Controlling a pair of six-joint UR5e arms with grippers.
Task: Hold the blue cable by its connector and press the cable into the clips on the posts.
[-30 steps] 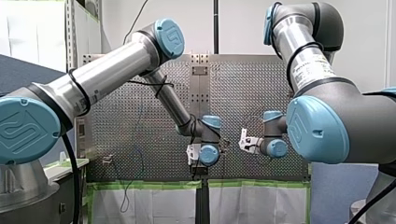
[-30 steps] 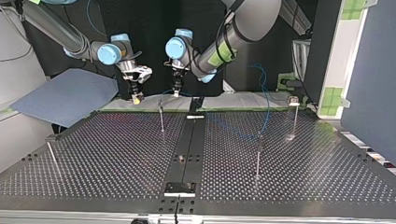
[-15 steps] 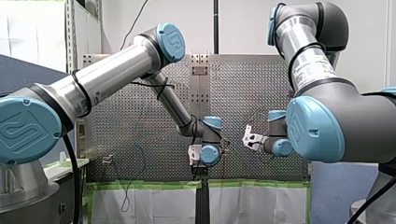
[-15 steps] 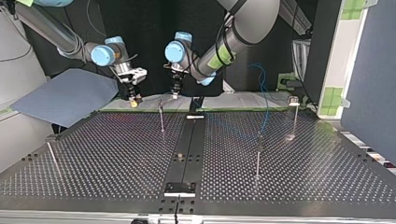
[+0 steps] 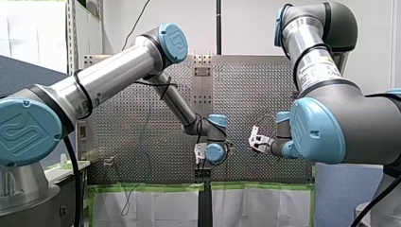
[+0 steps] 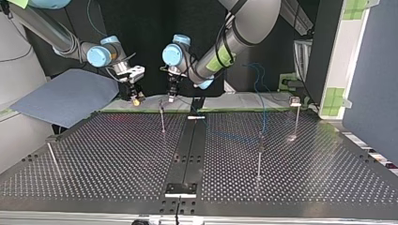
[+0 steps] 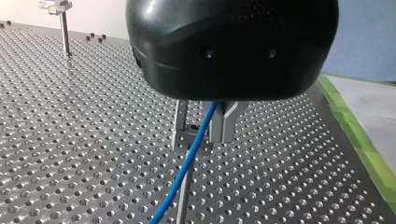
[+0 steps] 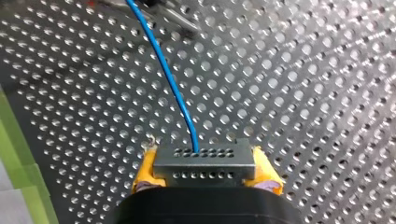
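my right gripper's [image 8: 206, 169] jaws pinch the connector [image 8: 204, 158] between yellow pads [image 8: 145, 170], anchoring the blue cable [image 8: 168, 79] over the tabletop [image 7: 70, 140]. my left gripper's [image 7: 203, 123] jaws stand slightly spread, straddling the cable just above the clip [image 7: 189, 139] on a post [image 7: 184, 196], probably to guide it in.

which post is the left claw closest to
The post just left of the centre rail in the top view: my left claw hangs over its clip; the others stand far off.
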